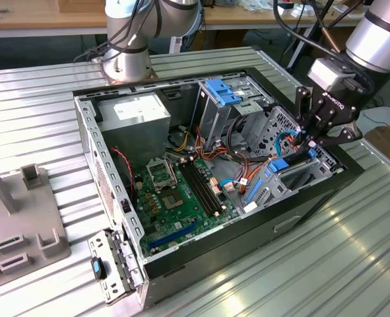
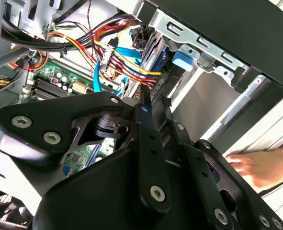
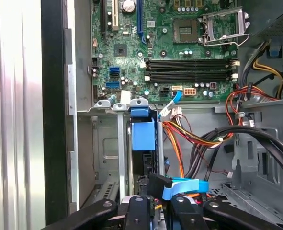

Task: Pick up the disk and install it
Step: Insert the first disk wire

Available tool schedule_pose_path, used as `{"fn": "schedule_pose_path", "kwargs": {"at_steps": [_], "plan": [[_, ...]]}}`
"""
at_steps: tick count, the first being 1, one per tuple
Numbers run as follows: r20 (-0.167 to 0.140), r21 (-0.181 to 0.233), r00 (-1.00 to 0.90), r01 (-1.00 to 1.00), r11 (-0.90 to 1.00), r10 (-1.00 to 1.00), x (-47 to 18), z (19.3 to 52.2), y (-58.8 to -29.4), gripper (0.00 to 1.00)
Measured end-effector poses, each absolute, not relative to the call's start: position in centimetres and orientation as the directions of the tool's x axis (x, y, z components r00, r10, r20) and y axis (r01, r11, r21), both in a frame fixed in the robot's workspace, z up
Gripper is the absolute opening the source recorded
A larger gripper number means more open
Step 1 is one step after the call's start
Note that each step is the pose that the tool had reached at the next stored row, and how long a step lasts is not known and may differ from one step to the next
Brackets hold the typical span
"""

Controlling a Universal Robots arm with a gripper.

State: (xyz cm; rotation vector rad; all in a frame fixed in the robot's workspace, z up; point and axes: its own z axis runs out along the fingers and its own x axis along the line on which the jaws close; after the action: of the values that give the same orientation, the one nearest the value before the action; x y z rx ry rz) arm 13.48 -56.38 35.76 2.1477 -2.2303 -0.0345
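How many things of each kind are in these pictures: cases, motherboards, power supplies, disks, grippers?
case: 1
motherboard: 1
power supply: 1
disk: 1
gripper: 1
Total: 5
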Motion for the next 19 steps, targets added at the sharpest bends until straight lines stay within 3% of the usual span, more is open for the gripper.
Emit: {"fn": "schedule_pose_path", "kwargs": {"at_steps": [17, 19], "plan": [[0.006, 0.048, -0.032, -0.998, 0.032, -0.999, 13.48, 36.15, -56.38, 0.24], [-0.014, 0.047, -0.032, -0.998, 0.031, -0.999, 13.48, 36.15, -56.38, 0.24]]}}
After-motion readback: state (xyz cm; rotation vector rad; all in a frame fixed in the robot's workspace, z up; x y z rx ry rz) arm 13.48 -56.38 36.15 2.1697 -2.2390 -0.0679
